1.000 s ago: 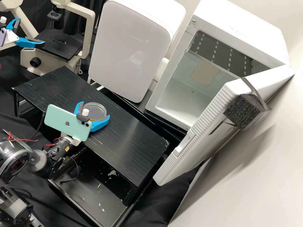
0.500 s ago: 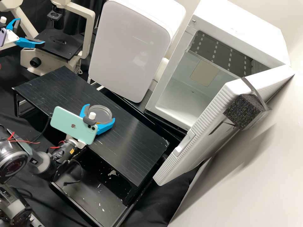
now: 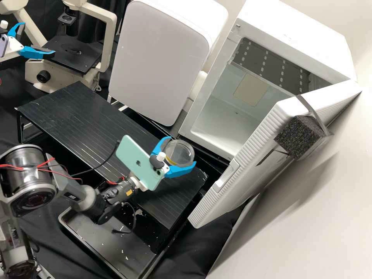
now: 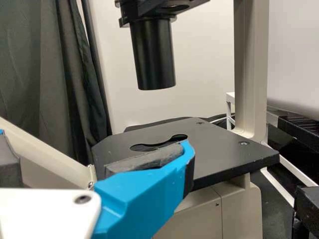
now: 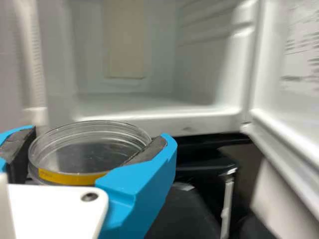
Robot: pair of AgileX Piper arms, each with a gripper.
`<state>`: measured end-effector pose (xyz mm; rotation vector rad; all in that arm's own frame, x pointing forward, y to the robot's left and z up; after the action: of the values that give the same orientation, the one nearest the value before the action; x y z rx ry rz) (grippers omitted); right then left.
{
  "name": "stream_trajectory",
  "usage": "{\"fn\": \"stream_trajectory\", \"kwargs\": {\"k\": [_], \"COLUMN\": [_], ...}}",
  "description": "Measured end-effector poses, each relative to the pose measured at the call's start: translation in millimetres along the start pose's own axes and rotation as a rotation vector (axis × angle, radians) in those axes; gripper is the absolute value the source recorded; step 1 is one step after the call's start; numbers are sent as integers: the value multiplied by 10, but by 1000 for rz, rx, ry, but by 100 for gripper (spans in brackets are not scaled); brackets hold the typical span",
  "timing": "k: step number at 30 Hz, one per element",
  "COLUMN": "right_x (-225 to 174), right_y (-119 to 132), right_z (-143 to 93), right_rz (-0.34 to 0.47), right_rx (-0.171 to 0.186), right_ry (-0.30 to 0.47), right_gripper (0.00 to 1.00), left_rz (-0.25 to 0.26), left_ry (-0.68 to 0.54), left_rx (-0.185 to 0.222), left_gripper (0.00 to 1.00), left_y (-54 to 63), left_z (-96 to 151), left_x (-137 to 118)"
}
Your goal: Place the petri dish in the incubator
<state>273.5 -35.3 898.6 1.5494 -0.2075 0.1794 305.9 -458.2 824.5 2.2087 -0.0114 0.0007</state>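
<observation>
Petri dish [image 3: 179,149] in tool [image 3: 181,152]; black platform [image 3: 87,116], pale wall [image 3: 302,221].

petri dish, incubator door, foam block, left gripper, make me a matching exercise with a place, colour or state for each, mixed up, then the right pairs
Column one
1. petri dish
2. incubator door
3. foam block
4. left gripper

Column two
A. near the microscope stage
B. dark and speckled
C. held in the right gripper
D. white and swung open

Right pairs
1-C
2-D
3-B
4-A
</observation>
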Motion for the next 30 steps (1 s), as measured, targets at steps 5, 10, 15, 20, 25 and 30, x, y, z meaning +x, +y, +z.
{"fn": "stream_trajectory", "kwargs": {"k": [5,10,15,20,25,30], "right_x": [300,674,1011,1389,1639,1814], "right_y": [101,134,81,13,-14,44], "right_z": [79,62,17,47,153,250], "right_rz": [71,144,138,99,79,101], "right_rx": [-12,-47,-78,-101,-97,-88], "right_ry": [-1,23,41,12,-33,-44], "right_gripper": [0,0,0,0,0,0], "left_rz": [0,0,0,0,0,0], "left_ry": [0,0,0,0,0,0], "left_rx": [0,0,0,0,0,0], "left_gripper": [100,100,100,100,100,100], "left_y": [0,0,0,0,0,0], "left_z": [0,0,0,0,0,0], "left_x": [0,0,0,0,0,0]}}
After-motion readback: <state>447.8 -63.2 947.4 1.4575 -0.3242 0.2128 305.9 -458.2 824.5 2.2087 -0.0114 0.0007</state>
